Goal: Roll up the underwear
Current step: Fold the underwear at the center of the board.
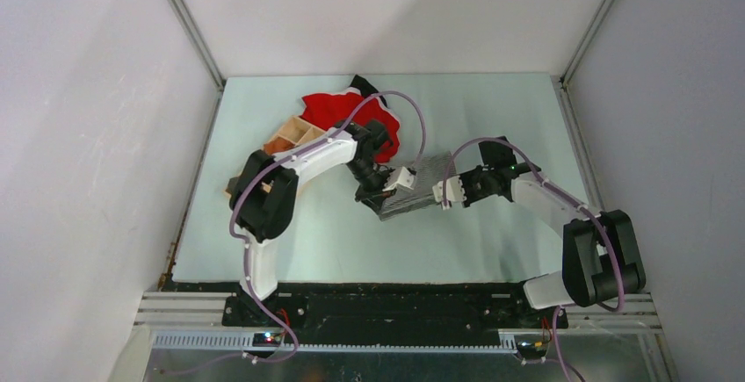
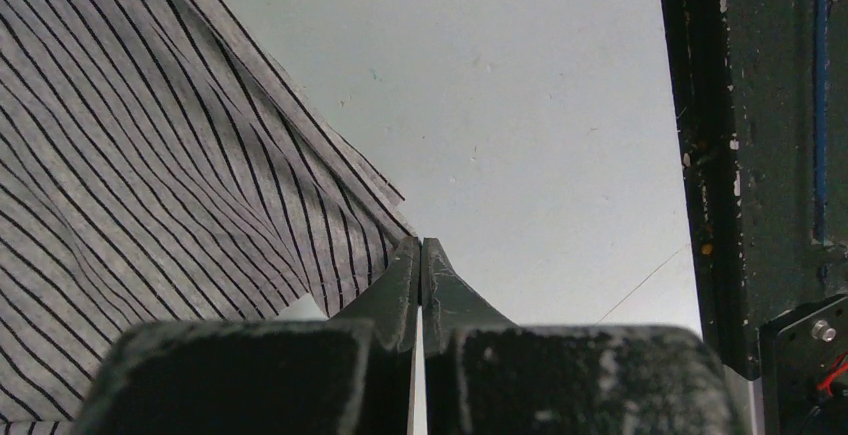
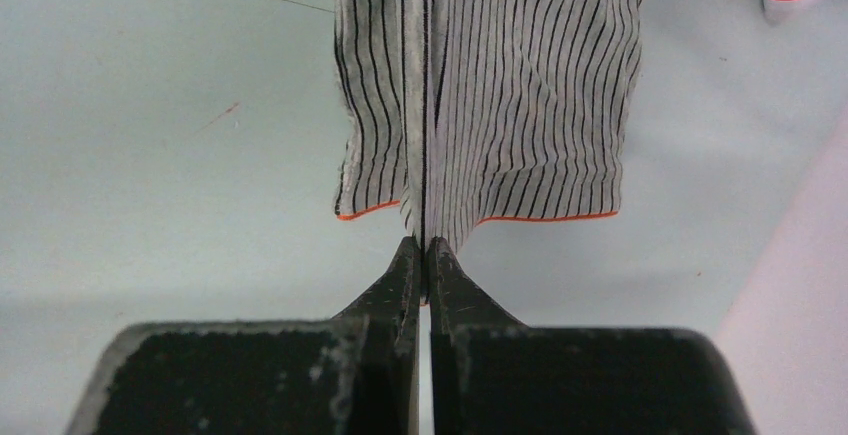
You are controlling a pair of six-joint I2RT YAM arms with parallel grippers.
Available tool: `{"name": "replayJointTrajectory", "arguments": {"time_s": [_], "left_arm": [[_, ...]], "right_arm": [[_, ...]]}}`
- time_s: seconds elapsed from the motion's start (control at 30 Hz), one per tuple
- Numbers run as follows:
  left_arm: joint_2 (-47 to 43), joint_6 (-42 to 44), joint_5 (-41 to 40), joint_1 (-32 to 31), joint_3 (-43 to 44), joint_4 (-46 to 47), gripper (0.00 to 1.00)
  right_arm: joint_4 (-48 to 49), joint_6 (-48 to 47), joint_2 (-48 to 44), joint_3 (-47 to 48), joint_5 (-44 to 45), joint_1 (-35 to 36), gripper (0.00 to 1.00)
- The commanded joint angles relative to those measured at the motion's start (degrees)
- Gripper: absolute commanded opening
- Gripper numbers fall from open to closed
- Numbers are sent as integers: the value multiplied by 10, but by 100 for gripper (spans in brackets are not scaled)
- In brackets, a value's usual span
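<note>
Both left end effector (image 2: 421,247) and right end effector (image 3: 421,247) pinch soft, pinstriped underwear (image 3: 520,75).

Soft, even light falls from above, bright with no harsh glare. The top view is slightly soft overall. Its pale table (image 1: 492,233) carries only faint, diffuse shadows beneath the arms, and the right wall is greyer than the left. In the wrist views the stripes of the underwear (image 3: 520,75) are crisp, while the bodies of the left gripper (image 2: 420,245) and right gripper (image 3: 420,245), nearest the lens, are dark and blurred. The black rail (image 2: 760,155) stays dark, though its scuffs are visible.
</note>
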Motion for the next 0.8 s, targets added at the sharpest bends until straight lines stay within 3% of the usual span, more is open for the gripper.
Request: {"name": "replayJointTrajectory", "arguments": {"time_s": [0.0, 0.17, 0.77], "left_arm": [[3, -32, 33, -3, -1, 13, 0], [10, -55, 33, -4, -8, 33, 0], [27, -99, -30, -8, -43, 99, 0]], "right_arm": [[-45, -14, -21, -1, 2, -4, 0], [-61, -9, -11, -5, 11, 0, 0], [25, 87, 44, -35, 60, 40, 0]]}}
